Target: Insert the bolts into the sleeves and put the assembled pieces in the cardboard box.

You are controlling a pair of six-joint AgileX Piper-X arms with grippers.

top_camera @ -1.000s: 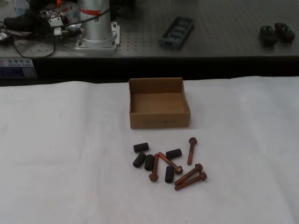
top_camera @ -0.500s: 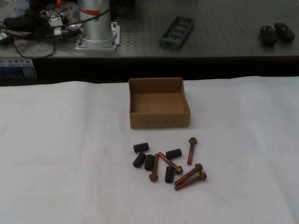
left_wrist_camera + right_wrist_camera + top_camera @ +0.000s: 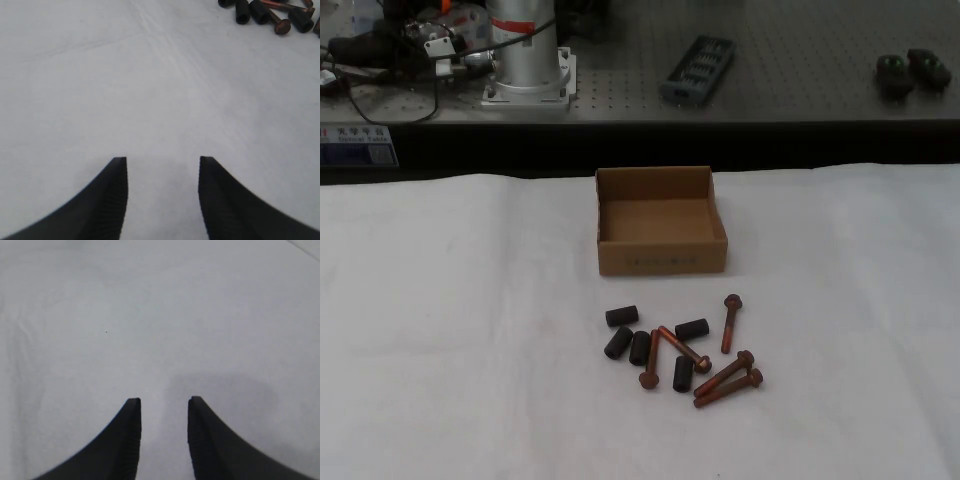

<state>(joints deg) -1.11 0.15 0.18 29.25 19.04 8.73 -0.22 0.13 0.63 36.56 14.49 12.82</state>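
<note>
Released and holding nothing, the left end effector [image 3: 162, 161] was seen over the white cloth [image 3: 150, 90], its two fingers parted with only cloth between them. Some of the sleeves [image 3: 243, 10] and a bolt head [image 3: 281, 26] were seen well beyond its fingertips. The right end effector [image 3: 164, 400] was likewise released over the cloth, with a narrower gap between its fingers.

In the high view, the cardboard box [image 3: 662, 262] was placed open side up near the middle of the cloth-covered table [image 3: 450, 330]. Five black sleeves [image 3: 621, 316] and five copper-coloured bolts [image 3: 730, 322] were scattered loose in a cluster just in front of the box, on the side nearer the camera. No bolt was seated in a sleeve. Two sleeves were laid side by side at the left of the cluster, and two bolts were laid side by side at its near right. Behind the cloth, a metal post [image 3: 525, 50] was mounted on a grey perforated board [image 3: 800, 80].
</note>
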